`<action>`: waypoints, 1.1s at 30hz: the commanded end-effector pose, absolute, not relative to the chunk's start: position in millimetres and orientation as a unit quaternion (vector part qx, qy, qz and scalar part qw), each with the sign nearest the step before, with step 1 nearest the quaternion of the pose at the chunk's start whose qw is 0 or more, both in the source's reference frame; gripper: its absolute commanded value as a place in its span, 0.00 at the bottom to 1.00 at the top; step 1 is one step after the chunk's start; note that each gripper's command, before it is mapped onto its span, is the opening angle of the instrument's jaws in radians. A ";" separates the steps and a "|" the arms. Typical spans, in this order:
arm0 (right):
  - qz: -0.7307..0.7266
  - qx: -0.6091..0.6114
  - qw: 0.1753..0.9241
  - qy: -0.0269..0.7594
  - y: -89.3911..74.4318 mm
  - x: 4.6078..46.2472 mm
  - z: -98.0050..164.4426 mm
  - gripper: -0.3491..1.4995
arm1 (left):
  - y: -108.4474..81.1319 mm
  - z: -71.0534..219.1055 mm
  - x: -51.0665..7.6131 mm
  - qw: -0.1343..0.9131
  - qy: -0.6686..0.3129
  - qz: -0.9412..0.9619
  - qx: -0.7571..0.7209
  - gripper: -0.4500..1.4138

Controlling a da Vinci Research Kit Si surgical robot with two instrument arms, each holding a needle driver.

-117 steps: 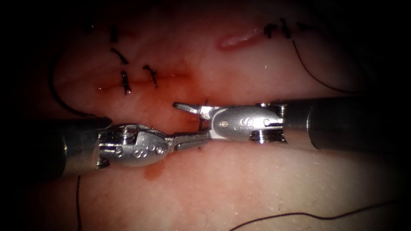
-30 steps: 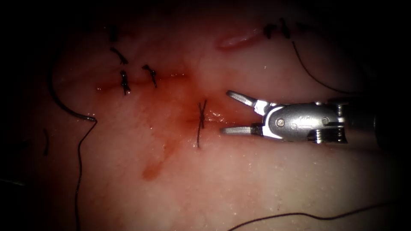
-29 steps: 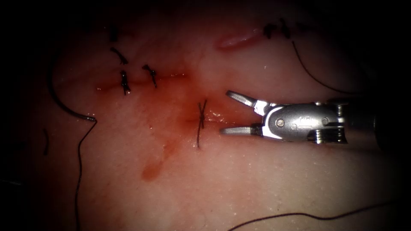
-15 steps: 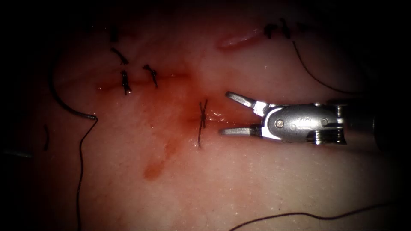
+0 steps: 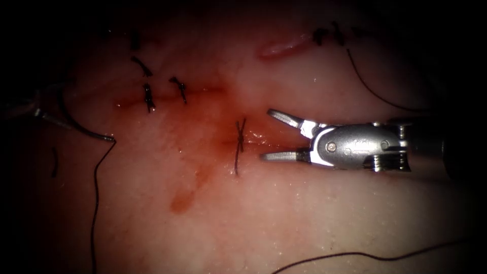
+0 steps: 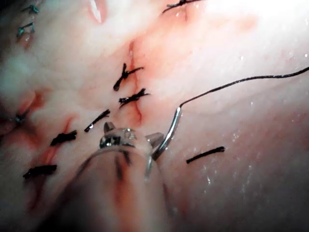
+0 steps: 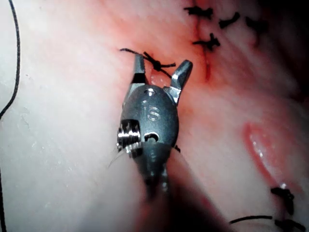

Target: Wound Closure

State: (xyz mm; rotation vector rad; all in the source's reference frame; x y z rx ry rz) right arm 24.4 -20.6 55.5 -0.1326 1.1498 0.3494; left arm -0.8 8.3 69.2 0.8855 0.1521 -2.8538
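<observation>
While the right tool (image 5: 274, 136) rests at 3 o'clock of the newest knot (image 5: 238, 137), its jaws stand wide open and empty, framing the knot. At 9 o'clock, the needle (image 5: 81, 129) lies on the tissue (image 5: 284, 213), not through it. The left tool (image 6: 128, 140) has parted jaws beside the needle, likely for pickup; actual grip is unclear.

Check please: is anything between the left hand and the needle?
Nothing visible. The needle lies free on the tissue, right beside the open, empty left hand. The right hand, open and empty, is at the knot.
</observation>
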 end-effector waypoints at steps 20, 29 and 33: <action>0.163 -0.063 0.821 0.543 -20.3 25.5 55.8 0.92 | 8.0 73.3 -0.1 0.188 0.145 -0.950 0.204 0.51; 0.167 -0.051 0.819 0.546 -19.6 24.1 54.5 0.84 | 8.2 76.1 -0.1 0.180 0.167 -0.950 0.194 0.00; 0.175 -0.042 0.811 0.556 -18.6 22.4 52.4 0.74 | 8.7 75.6 -0.7 0.155 0.140 -0.957 0.202 0.00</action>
